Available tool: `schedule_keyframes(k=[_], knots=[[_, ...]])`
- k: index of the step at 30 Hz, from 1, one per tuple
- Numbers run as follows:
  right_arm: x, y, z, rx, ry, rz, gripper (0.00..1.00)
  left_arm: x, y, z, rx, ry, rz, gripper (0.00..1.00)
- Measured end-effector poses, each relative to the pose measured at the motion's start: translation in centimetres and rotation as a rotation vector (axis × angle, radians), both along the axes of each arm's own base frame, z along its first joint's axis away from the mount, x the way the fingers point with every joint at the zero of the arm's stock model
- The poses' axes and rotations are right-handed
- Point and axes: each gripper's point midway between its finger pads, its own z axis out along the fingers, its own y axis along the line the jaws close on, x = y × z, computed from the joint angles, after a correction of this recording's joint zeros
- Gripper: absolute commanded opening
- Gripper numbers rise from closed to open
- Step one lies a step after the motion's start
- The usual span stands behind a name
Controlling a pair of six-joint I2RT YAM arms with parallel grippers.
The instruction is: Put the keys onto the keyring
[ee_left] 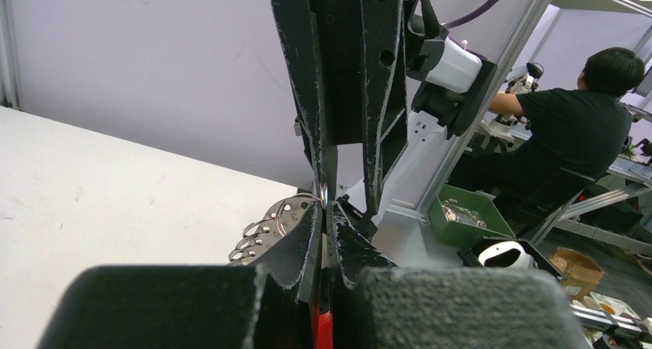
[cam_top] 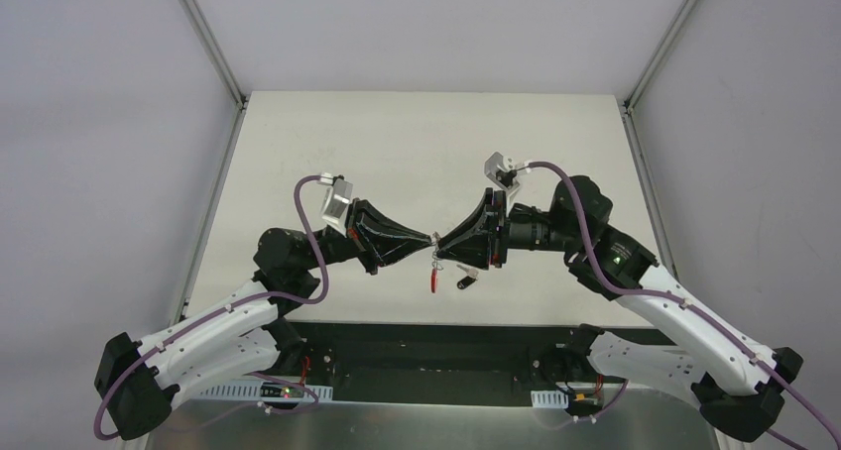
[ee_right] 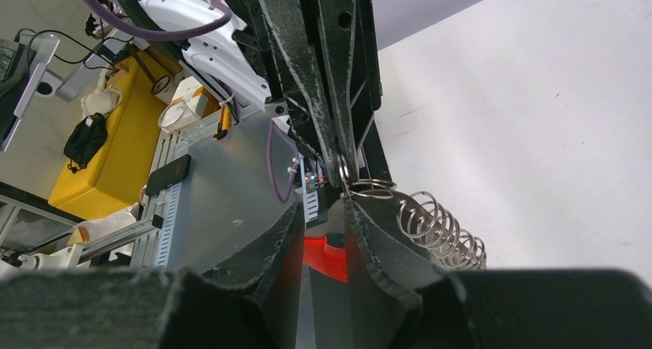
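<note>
Both grippers meet tip to tip above the table's front middle. My left gripper [cam_top: 428, 240] [ee_left: 326, 204] is shut on the keyring's thin wire. The keyring's silver coil of loops [ee_left: 265, 227] [ee_right: 438, 227] spreads beside the fingers, and its red crescent piece [cam_top: 434, 280] [ee_left: 324, 330] [ee_right: 327, 258] hangs below. My right gripper [cam_top: 446, 244] [ee_right: 321, 204] faces it with a narrow gap between its jaws; a wire loop [ee_right: 369, 186] sits at its right fingertip. A key with a black oval head [cam_top: 464, 282] and a silver blade hangs from the keyring under the right gripper.
The white table [cam_top: 417, 143] has metal frame posts at its back corners and grey walls around it. The arm bases and a cable tray [cam_top: 436, 371] line the near edge. A person sits at a bench [ee_left: 584, 118] beyond the table.
</note>
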Motion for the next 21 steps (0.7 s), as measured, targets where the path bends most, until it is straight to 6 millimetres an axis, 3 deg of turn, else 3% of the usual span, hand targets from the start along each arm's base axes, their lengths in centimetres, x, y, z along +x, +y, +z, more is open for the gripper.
schedule_keyframes(k=[21], knots=[[0.63, 0.46, 0.75, 0.000, -0.058, -0.026, 0.27, -0.21, 0.15, 0.52, -0.021, 0.001, -0.009, 0.00]])
